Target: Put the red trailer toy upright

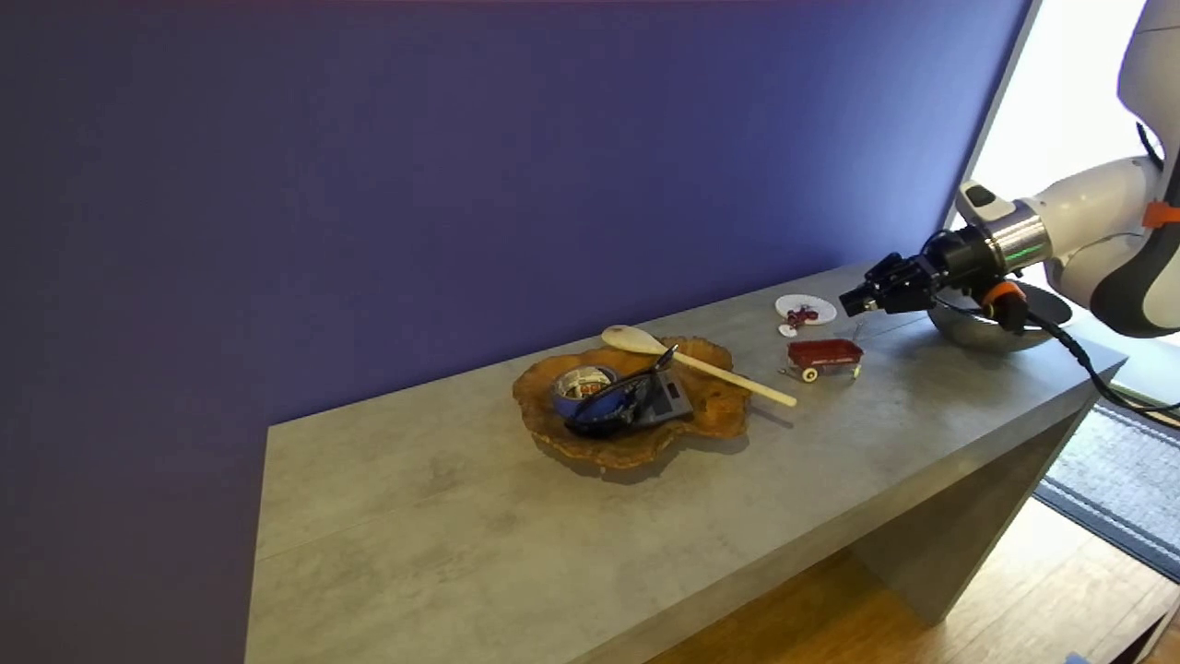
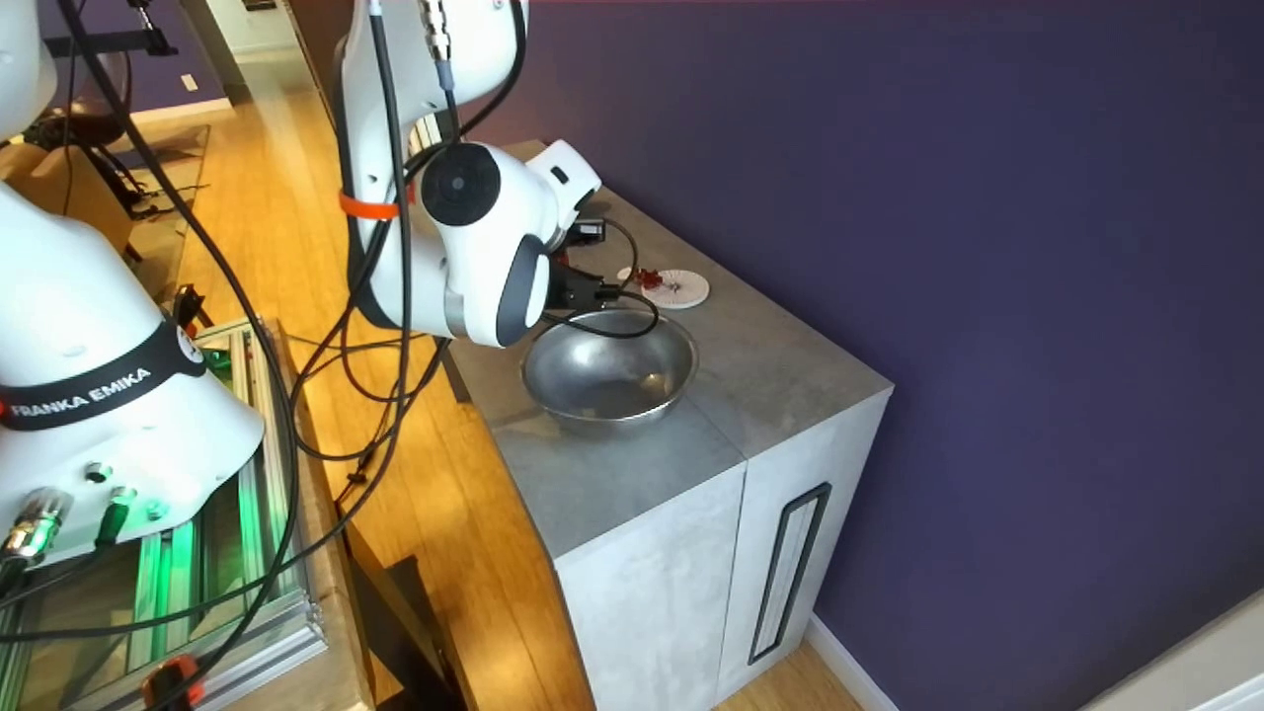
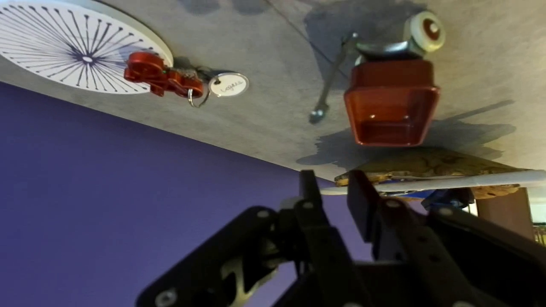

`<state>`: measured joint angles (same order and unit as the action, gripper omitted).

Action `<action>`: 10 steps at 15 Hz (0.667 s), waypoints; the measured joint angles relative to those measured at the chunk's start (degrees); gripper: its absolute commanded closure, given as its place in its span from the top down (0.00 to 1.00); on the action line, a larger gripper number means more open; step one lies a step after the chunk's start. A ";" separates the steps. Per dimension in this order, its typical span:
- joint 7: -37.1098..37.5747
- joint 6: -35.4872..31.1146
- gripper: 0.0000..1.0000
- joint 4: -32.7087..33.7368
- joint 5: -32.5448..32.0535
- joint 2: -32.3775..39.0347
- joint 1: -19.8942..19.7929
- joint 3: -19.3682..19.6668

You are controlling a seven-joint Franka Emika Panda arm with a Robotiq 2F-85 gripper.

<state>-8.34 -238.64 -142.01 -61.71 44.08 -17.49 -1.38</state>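
The red trailer toy (image 1: pixel 823 357) is a small red wagon with whitish wheels and a thin metal handle. In an exterior view it stands on its wheels on the grey counter, its open side up. It also shows in the wrist view (image 3: pixel 390 102), whose picture is upside down. In an exterior view the arm hides most or all of it. My gripper (image 1: pixel 857 302) is above the counter, higher than the wagon and apart from it, on the bowl side. In the wrist view the gripper (image 3: pixel 332 175) has a gap between its fingers and holds nothing.
A white dish (image 1: pixel 823 306) with a red keyring toy (image 3: pixel 166 79) lies by the wall near the wagon. A steel bowl (image 2: pixel 632 423) stands below the arm. A wooden board (image 1: pixel 719 417) carries a wooden spoon (image 1: pixel 728 375), blue tape (image 1: pixel 562 406) and dark objects. The counter edge runs along the front.
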 measured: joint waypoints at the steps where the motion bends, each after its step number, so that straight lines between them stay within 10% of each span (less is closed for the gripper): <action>1: 0.00 -0.06 0.64 0.00 0.00 0.00 0.10 0.22; 6: 0.00 -0.21 0.98 -0.38 0.00 -0.83 0.69 1.04; 10: 0.10 -0.19 1.00 -2.83 0.02 -4.33 1.41 1.64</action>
<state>-8.23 -238.83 -144.84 -61.69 39.75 -16.09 0.26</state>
